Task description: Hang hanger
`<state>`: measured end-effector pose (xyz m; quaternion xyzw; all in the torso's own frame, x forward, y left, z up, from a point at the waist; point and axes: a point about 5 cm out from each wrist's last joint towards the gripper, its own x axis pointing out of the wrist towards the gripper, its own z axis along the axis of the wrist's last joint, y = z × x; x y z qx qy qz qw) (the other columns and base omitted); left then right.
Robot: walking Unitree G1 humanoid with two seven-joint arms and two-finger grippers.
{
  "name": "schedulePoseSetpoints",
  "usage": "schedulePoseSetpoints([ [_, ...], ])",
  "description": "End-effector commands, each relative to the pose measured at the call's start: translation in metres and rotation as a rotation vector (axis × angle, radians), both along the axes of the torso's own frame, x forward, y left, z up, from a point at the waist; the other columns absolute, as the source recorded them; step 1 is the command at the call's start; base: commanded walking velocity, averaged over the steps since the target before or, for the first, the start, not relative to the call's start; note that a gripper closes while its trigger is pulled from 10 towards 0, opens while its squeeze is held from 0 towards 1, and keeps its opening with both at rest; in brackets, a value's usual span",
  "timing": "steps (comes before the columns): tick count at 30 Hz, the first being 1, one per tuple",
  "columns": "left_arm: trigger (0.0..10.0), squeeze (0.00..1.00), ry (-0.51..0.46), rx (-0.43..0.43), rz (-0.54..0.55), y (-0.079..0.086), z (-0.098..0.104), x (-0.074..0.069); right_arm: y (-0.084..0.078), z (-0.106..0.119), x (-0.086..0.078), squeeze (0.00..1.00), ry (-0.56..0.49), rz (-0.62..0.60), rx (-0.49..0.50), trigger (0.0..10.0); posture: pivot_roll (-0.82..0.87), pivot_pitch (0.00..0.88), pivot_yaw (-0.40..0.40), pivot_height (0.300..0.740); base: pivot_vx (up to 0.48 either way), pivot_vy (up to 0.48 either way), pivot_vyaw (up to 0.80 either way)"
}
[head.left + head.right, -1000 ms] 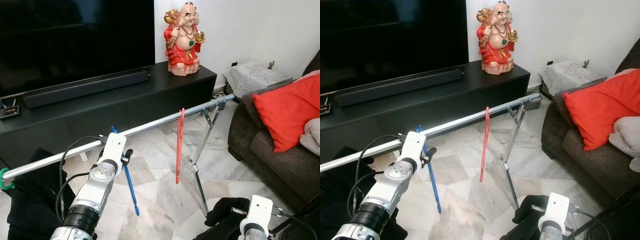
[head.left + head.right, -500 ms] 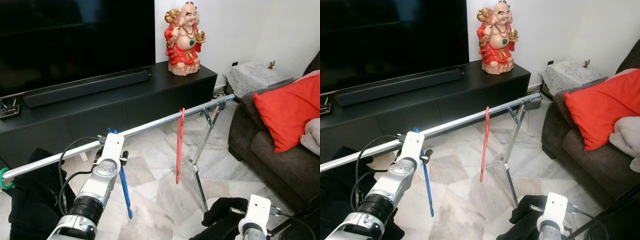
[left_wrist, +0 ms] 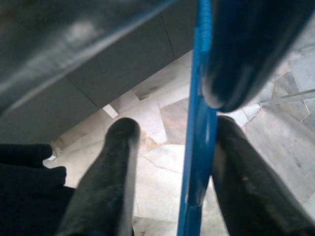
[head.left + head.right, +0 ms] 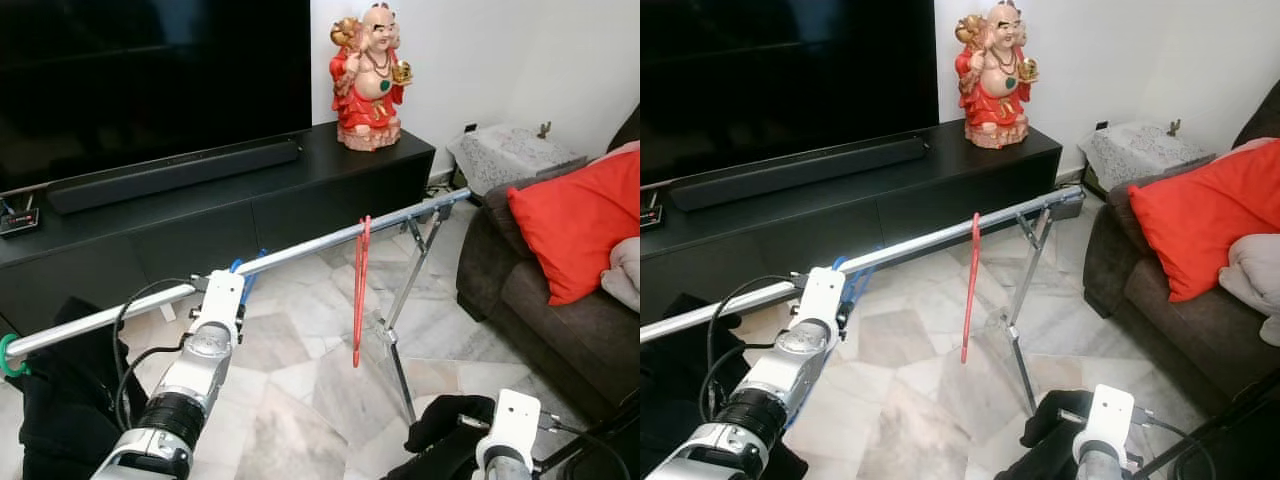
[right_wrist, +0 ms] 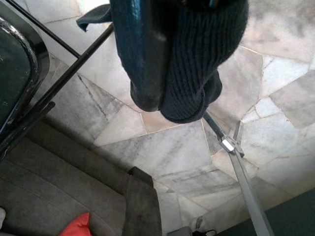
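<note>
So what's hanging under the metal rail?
A red hanger hangs from the rail. A blue hanger sits by the left hand; the arm covers most of it.

Your left gripper [image 4: 238,285] is still right against the rail, left of frame centre. The blue hanger [image 4: 246,277] that dangled toward the lower middle of the frame a second ago has swung up; you now see just its top at the rail, with a sliver below the arm in the right eye view.
</note>
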<state>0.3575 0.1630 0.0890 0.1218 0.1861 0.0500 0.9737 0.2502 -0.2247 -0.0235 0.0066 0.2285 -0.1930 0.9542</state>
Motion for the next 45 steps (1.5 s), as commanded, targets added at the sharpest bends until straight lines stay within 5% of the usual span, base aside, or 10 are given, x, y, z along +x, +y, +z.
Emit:
schedulePoseSetpoints([
  [1, 0.0, 0.0, -0.004, 0.014, -0.003, 0.001, 0.003, 0.003, 0.002, 0.003, 0.005, 0.0, -0.009, 0.01, -0.001, 10.0, 0.1, 0.001, 0.005, 0.74, 0.0, 0.0, 0.0],
  [15, 0.0, 0.0, -0.008, 0.005, -0.004, 0.003, 0.002, 0.001, 0.003, 0.002, 0.004, 0.0, 0.002, 0.016, 0.006, 10.0, 0.1, 0.003, 0.005, 0.74, 0.0, 0.0, 0.0],
  [28, 0.0, 0.0, -0.18, -0.051, -0.064, 0.006, 0.019, -0.002, 0.002, 0.002, 0.004, 0.0, -0.001, 0.011, 0.002, 10.0, 0.1, 0.001, 0.004, 0.74, 0.0, 0.0, 0.0],
  [39, 0.0, 0.0, -0.265, -0.044, -0.167, 0.016, 0.02, -0.027, 0.001, 0.002, 0.003, 0.0, -0.004, 0.013, 0.001, 10.0, 0.1, 0.0, 0.002, 0.74, 0.0, 0.0, 0.0],
  [45, 0.0, 0.0, -0.228, -0.037, -0.219, 0.021, 0.011, -0.045, 0.001, 0.002, 0.003, 0.0, -0.005, 0.014, 0.001, 10.0, 0.1, 0.0, 0.007, 0.74, 0.0, 0.0, 0.0],
])
